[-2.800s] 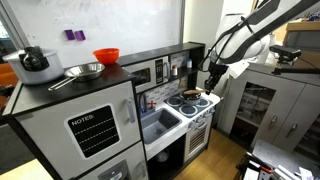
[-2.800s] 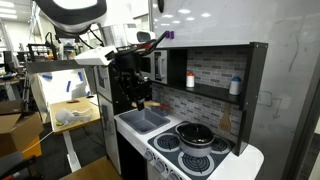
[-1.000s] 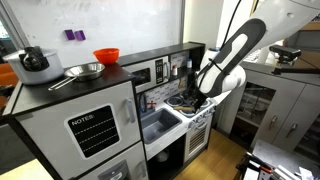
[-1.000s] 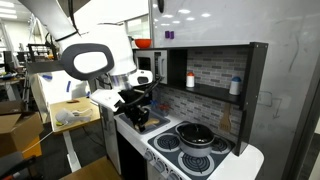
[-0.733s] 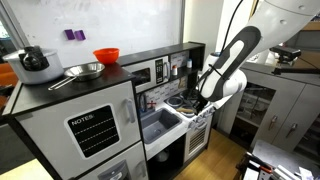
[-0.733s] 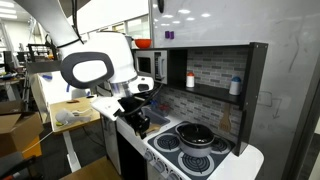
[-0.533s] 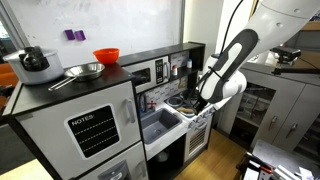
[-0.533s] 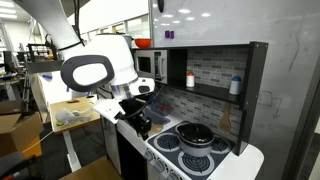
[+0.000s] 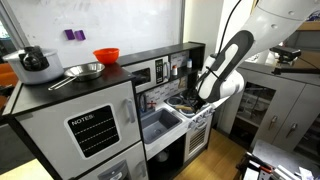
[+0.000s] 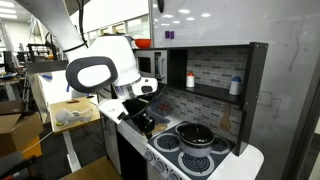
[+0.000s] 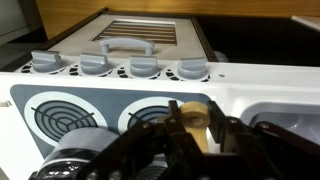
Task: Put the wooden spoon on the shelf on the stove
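My gripper (image 11: pixel 194 108) hangs low over the front of the toy stove (image 11: pixel 60 115), with its white knobs and oven handle (image 11: pixel 128 43) just beyond. It is shut on the pale wooden spoon (image 11: pixel 196 130), which shows between the two black fingers. In both exterior views the arm bends down over the stove (image 9: pixel 196 110) (image 10: pixel 195 152), with the gripper (image 9: pixel 193 101) (image 10: pixel 144 123) near the sink side. The spoon is small but can be made out there. The shelf (image 10: pixel 215 93) runs along the back wall above the stove.
A black pot (image 10: pixel 196 134) stands on a back burner. Two small bottles (image 10: pixel 190 79) (image 10: pixel 235 86) stand on the shelf. A sink (image 9: pixel 160 122) lies beside the stove. On the cabinet top are a red bowl (image 9: pixel 106 56), a pan (image 9: pixel 83 71) and a large grey pot.
The arm has come down from shelf height to just over the stove. In the last second the gripper has shifted only slightly, staying shut on the spoon.
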Motion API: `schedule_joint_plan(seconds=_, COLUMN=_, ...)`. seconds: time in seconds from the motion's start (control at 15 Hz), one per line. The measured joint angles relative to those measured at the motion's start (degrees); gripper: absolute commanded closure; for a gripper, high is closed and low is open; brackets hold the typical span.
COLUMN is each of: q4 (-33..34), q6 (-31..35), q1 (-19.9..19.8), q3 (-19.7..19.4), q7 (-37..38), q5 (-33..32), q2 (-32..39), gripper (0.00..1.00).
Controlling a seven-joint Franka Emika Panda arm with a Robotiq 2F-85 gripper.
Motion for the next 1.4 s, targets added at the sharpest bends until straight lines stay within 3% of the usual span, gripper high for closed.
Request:
schedule_joint_plan(seconds=0.67, q4=6.1, q6=0.0, q1=-1.2, q3=0.5, q7=0.0, q5=2.2, q2=3.9, gripper=0.92)
schedule_joint_plan(seconds=1.4, q4=10.7, q6=0.0, q1=-5.3, q3=5.8, q7=0.4, q5=1.1, q2=10.2, gripper=0.92)
